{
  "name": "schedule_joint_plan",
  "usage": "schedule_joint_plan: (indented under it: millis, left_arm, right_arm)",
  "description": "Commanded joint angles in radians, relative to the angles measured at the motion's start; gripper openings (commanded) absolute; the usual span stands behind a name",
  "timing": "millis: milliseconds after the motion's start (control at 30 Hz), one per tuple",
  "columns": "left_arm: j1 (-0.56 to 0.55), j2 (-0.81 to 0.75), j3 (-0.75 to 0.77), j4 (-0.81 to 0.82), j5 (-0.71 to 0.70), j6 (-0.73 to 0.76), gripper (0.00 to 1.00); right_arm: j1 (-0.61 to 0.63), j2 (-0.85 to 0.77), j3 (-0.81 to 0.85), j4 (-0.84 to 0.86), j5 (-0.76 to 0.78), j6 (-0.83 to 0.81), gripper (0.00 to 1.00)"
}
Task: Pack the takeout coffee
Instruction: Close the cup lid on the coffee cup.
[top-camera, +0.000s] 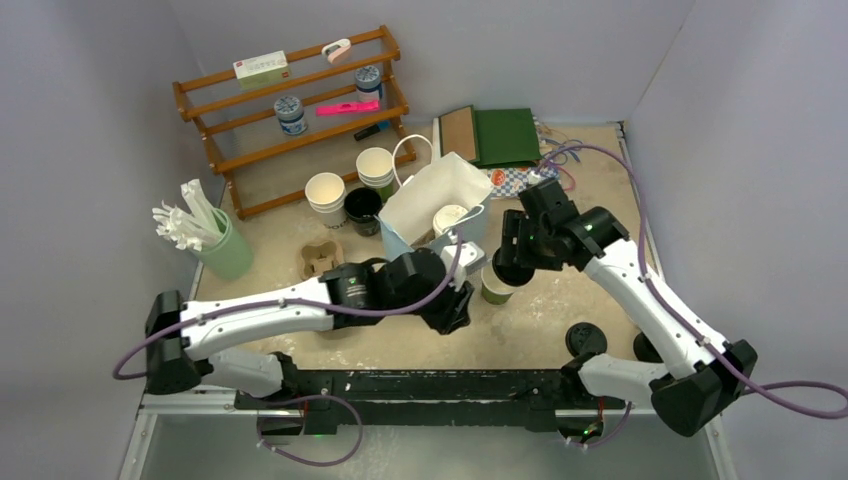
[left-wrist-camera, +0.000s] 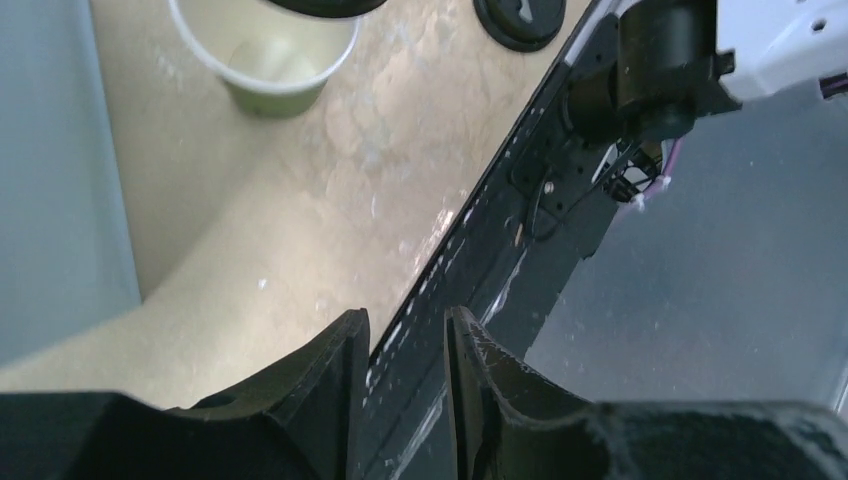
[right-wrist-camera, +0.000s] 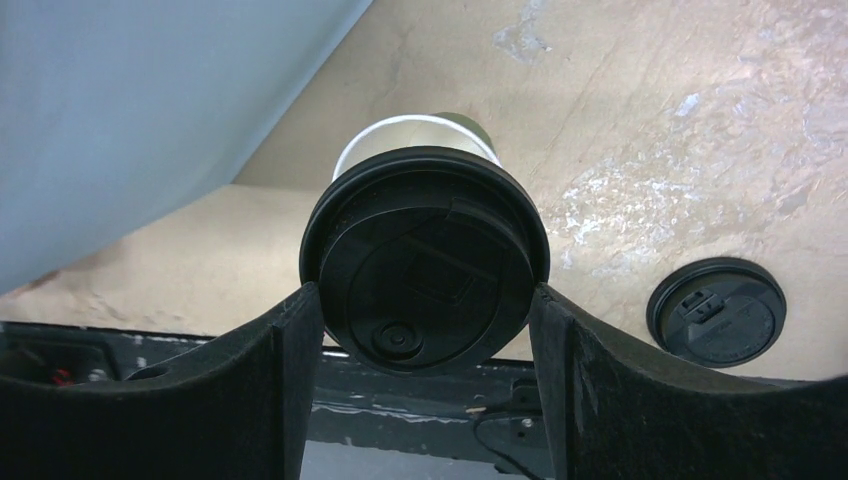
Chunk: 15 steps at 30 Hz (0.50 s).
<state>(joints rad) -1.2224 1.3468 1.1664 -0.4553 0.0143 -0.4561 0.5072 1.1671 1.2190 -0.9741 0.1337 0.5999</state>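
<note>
My right gripper is shut on a black plastic lid, pinching its rim from both sides. The lid hangs over the mouth of a green paper cup with a white rim; from above, gripper and lid cover most of that cup. Whether lid and rim touch I cannot tell. A cream cup with a white lid stands inside the light blue paper bag. My left gripper is narrowly open and empty, low beside the bag, left of the green cup.
A brown pulp carrier lies left of the bag. A black cup and stacked cream cups stand behind it. Spare black lids lie near the front edge. Green holder with wrapped straws far left, wooden rack behind.
</note>
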Motion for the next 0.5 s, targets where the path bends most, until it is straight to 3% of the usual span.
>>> schedule_joint_plan:
  millis: [0,267,467]
  left_arm:
    - [-0.025,-0.173,-0.132,0.025,-0.112,-0.096,0.34]
    - [-0.08,-0.325,-0.461,0.258,-0.235,-0.219,0.34]
    - [-0.081,-0.385,-0.584,0.347,-0.38,-0.245,0.39]
  right_arm:
    - [0.093,0.027,-0.029,0.031,0.131,-0.025,0.61]
    - [0.123,0.018,-0.099,0.14,0.178,-0.111,0.6]
    - [0.129,0.015,-0.137,0.209,0.161,-0.162,0.6]
